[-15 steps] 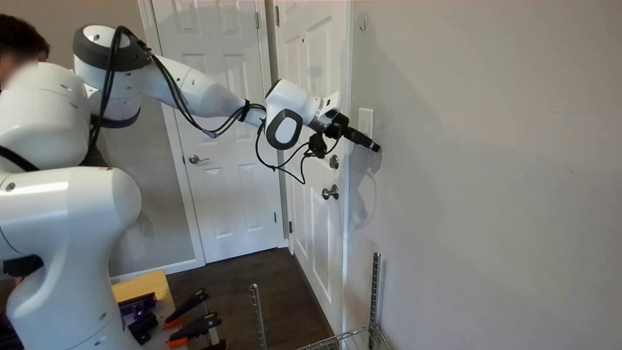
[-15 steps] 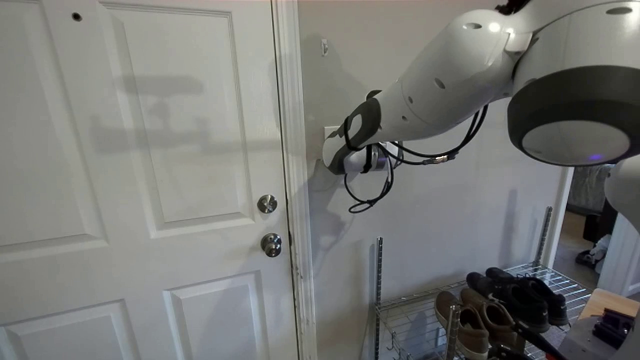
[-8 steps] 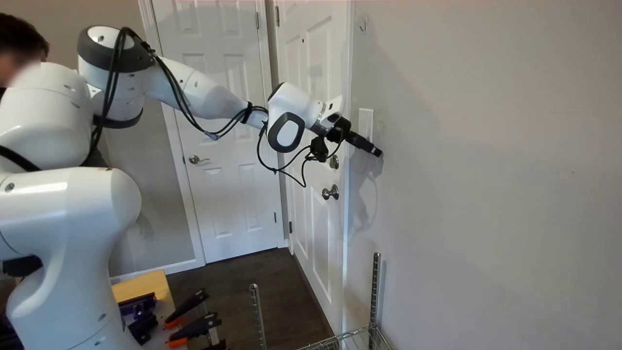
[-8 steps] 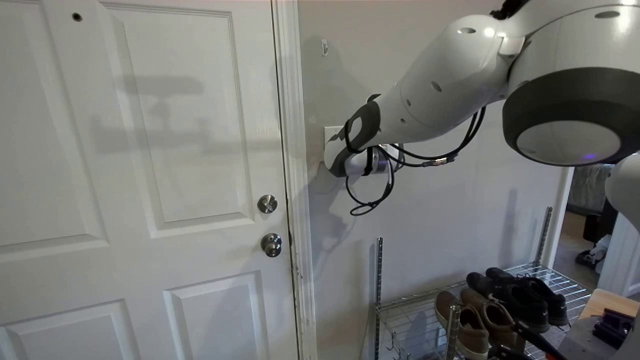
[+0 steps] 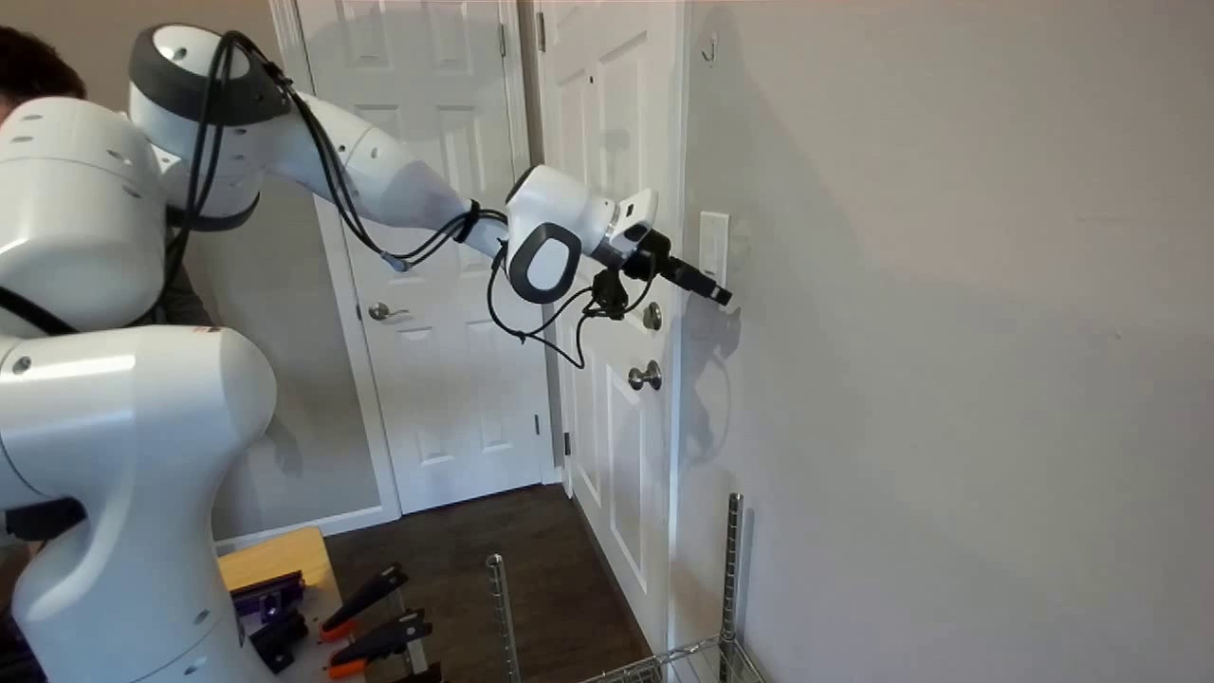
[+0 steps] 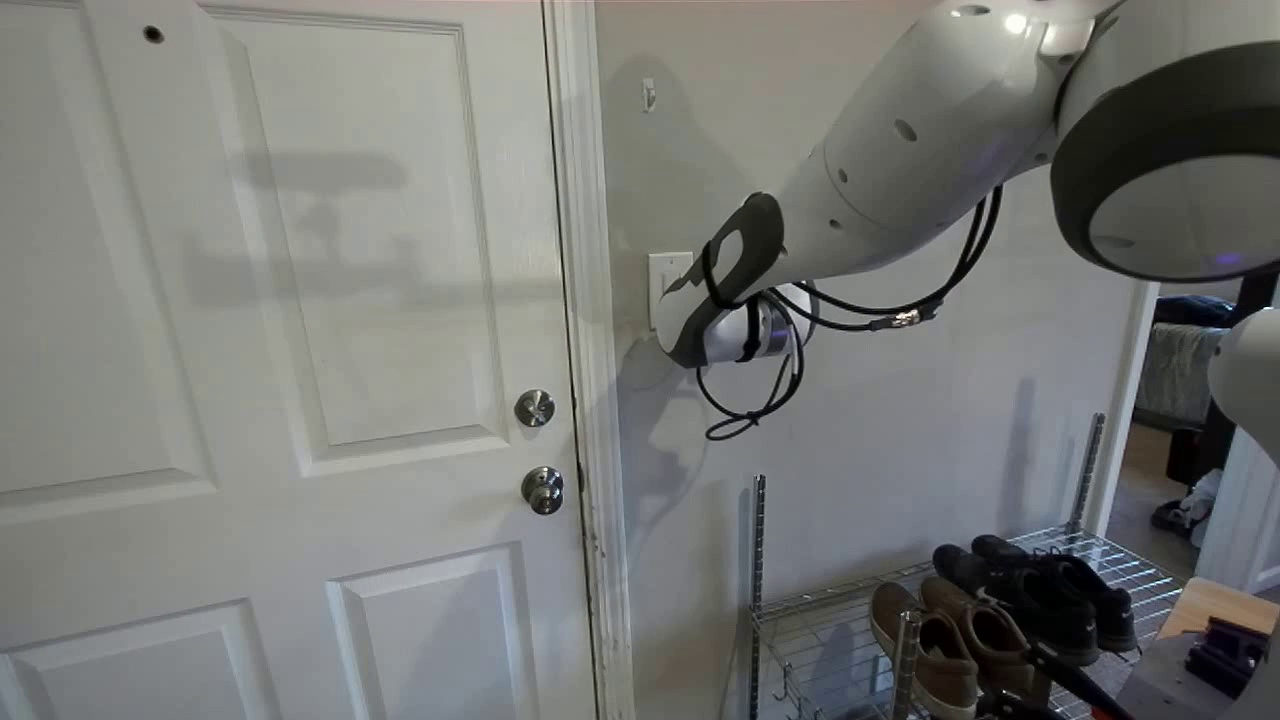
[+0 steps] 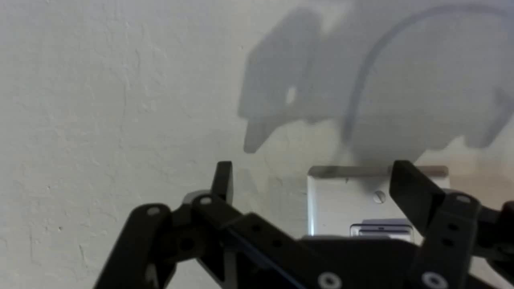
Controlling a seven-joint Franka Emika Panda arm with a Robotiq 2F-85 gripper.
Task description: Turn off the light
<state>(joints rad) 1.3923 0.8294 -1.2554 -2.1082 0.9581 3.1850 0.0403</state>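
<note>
- Switch plate (image 5: 714,243): sits on the wall (image 5: 948,285), just right of the door frame (image 6: 590,350) in both exterior views.
- Stands upright along its long axis, facing straight out from the wall.
- Looks white, flat and rectangular; in the wrist view shows a slotted screw (image 7: 379,196) and, near it, part of a framed switch (image 7: 381,230); hides the rest behind the gripper (image 7: 312,178).
- Gripper: spread wide, with fingers (image 7: 413,196) well apart; slants down and right in front of the plate's lower end in an exterior view; cannot tell whether touching it.
</note>
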